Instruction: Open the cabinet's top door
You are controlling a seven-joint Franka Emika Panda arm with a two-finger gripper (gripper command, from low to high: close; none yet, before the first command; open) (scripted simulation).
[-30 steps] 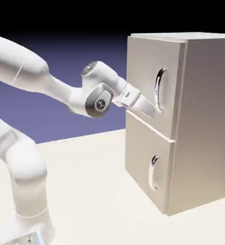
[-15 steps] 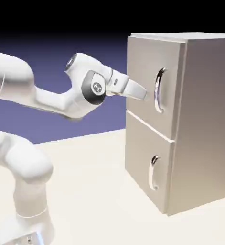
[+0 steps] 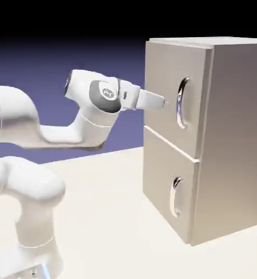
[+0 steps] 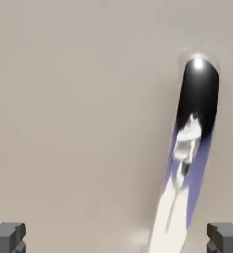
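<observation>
The cabinet [image 3: 228, 136] is a tall beige-grey box at the exterior view's right. Its top door [image 3: 166, 87] sits flush and carries a long curved silver handle [image 3: 181, 102]. My gripper [image 3: 164, 102] points level at that door, just left of the handle's middle and a little short of the panel. In the hand view the door panel [image 4: 78, 108] fills the picture and the mirror-like handle [image 4: 192, 143] runs down right of centre. Two grey fingertips [image 4: 7, 237] show far apart at the bottom corners, so the gripper is open with nothing between them.
Below the top door is the shorter bottom door [image 3: 163, 177] with a small silver handle [image 3: 176, 196]. The cabinet stands on a pale table [image 3: 108, 218]. My arm's base [image 3: 27, 240] rises at the lower left.
The hand has risen from near the handle's lower end and pulled back to the left. It has levelled out, now pointing straight at the door at mid-handle height.
</observation>
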